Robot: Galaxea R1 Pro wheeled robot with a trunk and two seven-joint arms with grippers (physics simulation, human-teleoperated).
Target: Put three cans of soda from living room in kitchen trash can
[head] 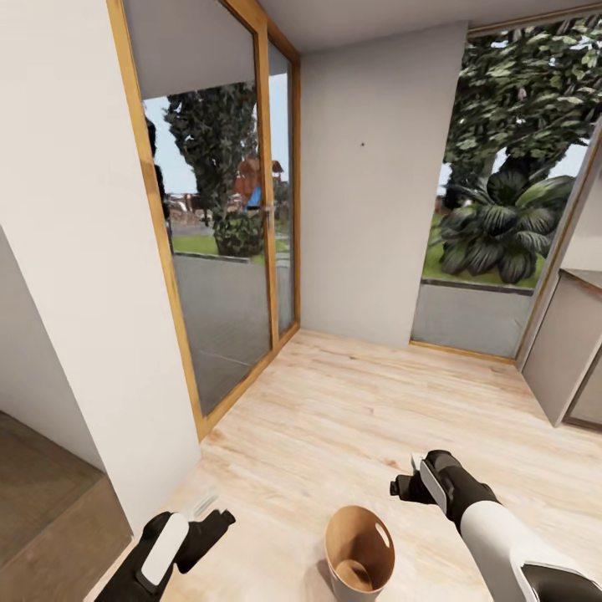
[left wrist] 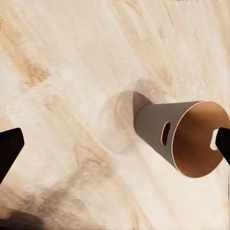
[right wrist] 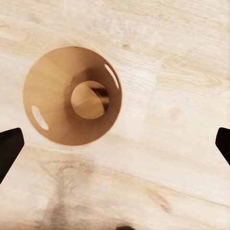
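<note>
At the bottom centre of the head view the tash can (head: 359, 552) stands upright on the pale wood floor (head: 351, 418), its mouth open upward and its long axis vertical. It sits between the two arms. The right claw (head: 415, 483) hangs just up and right of the rim in the frame. The left claw (head: 209, 520) lies further off at the lower left, so the right arm is the nearer one.

The right wrist view looks almost straight down into the bin (right wrist: 72, 96): tan wall, two oval handle slots, a round bottom with a dark streak I cannot identify. The mouth sits to the upper left of that frame, not centred between the dark fingertips (right wrist: 9, 148), which stand far apart at the frame's edges with nothing between them. The left wrist view shows the bin (left wrist: 182, 136) from the side, and its fingertips (left wrist: 9, 151) are likewise spread wide and empty.

No soda can is visible. I judge that any drop calls for the right claw to shift a little toward the mouth's centre.

Further off, the floor runs bare toward the wood-framed glass doors (head: 226, 251) at left and a white wall (head: 376, 184) ahead. A grey cabinet (head: 568, 351) edges the right. There is ample room to turn.
</note>
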